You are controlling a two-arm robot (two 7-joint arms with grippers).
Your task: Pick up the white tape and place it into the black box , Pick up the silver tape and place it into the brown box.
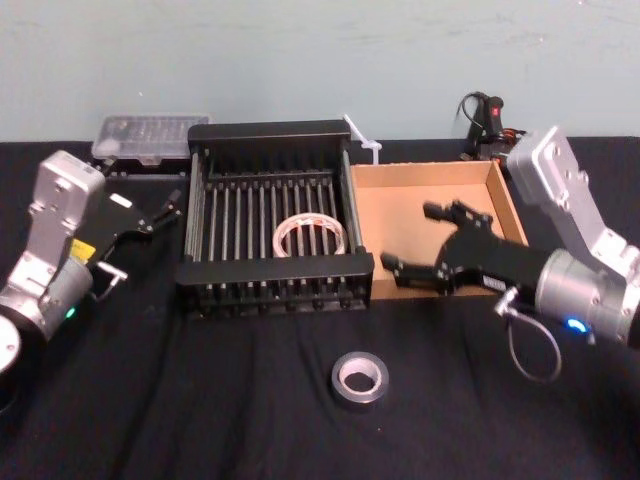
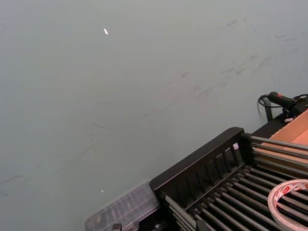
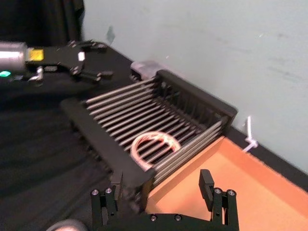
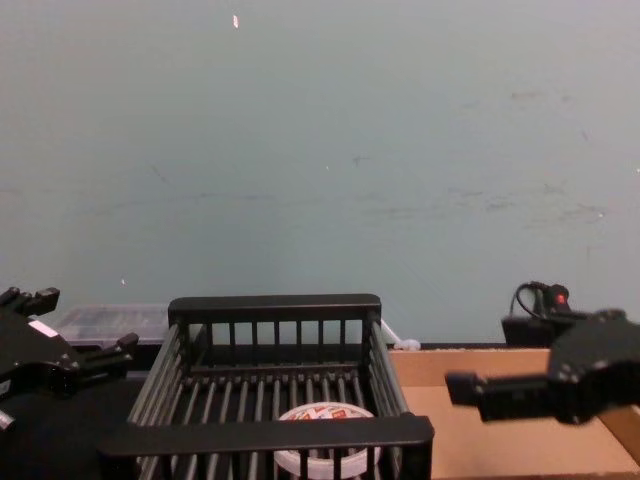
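Tape placement is standing half complete: the white tape (image 1: 311, 237) is lying flat on the slatted floor of the black box (image 1: 272, 271) at frame centre, while the silver tape (image 1: 359, 378) is resting on the dark cloth at lower centre, well apart from both containers. You are holding the right gripper (image 1: 424, 239) above the near-left part of the brown box (image 1: 505, 208), jaws spread wide and gripping nothing. You are keeping the left gripper (image 1: 172, 202) parked at the left, just beside the crate, also open and empty. For the next pick, judge the approach from directly above the silver roll, fingers straddling one wall through the hollow core, and lift it clear of the tray's low near wall. Red print is showing on the white roll's face, but you cannot read it.
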